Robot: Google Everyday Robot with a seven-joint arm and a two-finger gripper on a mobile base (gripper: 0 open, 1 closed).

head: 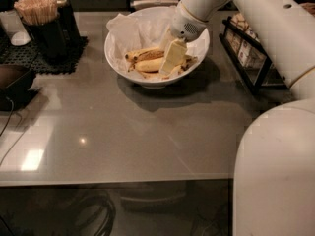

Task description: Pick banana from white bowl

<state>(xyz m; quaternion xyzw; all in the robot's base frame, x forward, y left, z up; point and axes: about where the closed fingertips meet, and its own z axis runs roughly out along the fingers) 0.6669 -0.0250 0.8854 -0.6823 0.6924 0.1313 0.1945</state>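
The white bowl, lined with crumpled white paper, stands at the back middle of the grey table. Several bananas lie in it. A fairly straight pale-yellow banana lies across the middle. A browner streaked one lies just behind it. My gripper reaches down into the bowl from the upper right. Its pale tip is over the right ends of the bananas and hides them. I cannot tell whether it touches the pale banana.
A black cup of wooden sticks stands on a black mat at the back left. A dark object sits at the left edge. A black wire rack stands right of the bowl. My white body fills the lower right.
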